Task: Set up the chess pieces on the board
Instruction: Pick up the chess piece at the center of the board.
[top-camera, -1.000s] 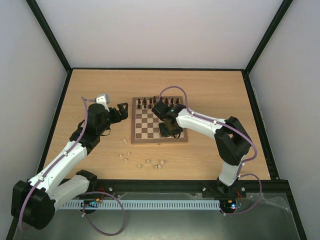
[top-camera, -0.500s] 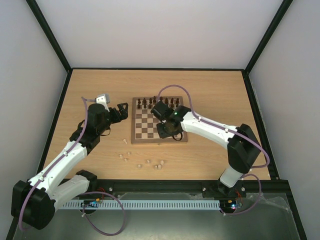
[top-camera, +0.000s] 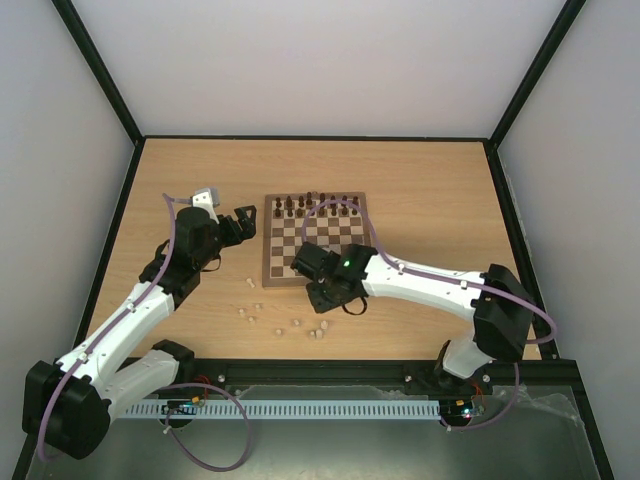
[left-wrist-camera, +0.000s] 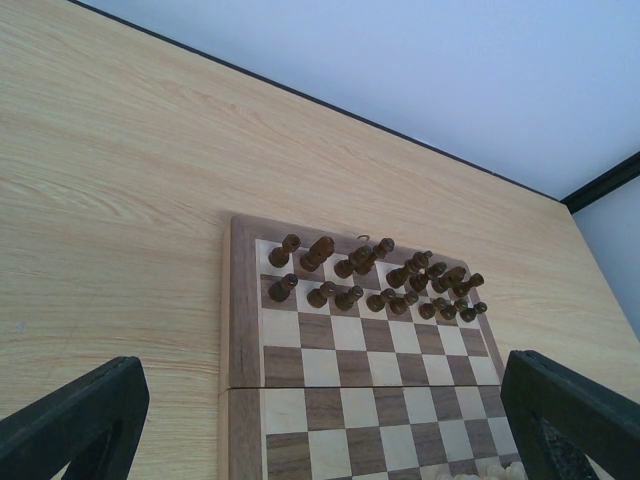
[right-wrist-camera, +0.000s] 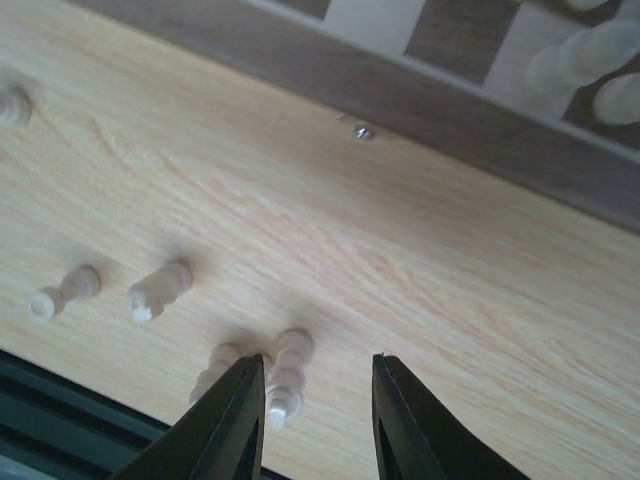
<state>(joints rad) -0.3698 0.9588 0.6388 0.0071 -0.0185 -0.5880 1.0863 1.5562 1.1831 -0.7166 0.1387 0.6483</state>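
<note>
The board (top-camera: 300, 240) lies mid-table, with dark chess pieces (top-camera: 310, 206) in its two far rows, also seen in the left wrist view (left-wrist-camera: 370, 275). Several pale pieces (top-camera: 296, 323) stand loose on the table in front of it. My right gripper (top-camera: 328, 297) hovers just off the board's near edge, open and empty (right-wrist-camera: 315, 400). One pale piece (right-wrist-camera: 285, 385) stands below it, close to the left finger (right-wrist-camera: 225, 430), and another (right-wrist-camera: 215, 368) is just outside. A few pale pieces (right-wrist-camera: 580, 60) stand on the board. My left gripper (top-camera: 240, 222) is wide open left of the board (left-wrist-camera: 250, 370).
More loose pale pieces (right-wrist-camera: 160, 290) (right-wrist-camera: 65, 290) stand left of the right gripper, near the table's black front rail (top-camera: 330, 368). A small metal clasp (right-wrist-camera: 363, 131) sits on the board's near edge. Black frame posts border the table.
My right arm has swung from over the board's near right squares toward the near left, off the board, over the loose pale pieces. Its jaws opened a little. The left arm has not moved.
</note>
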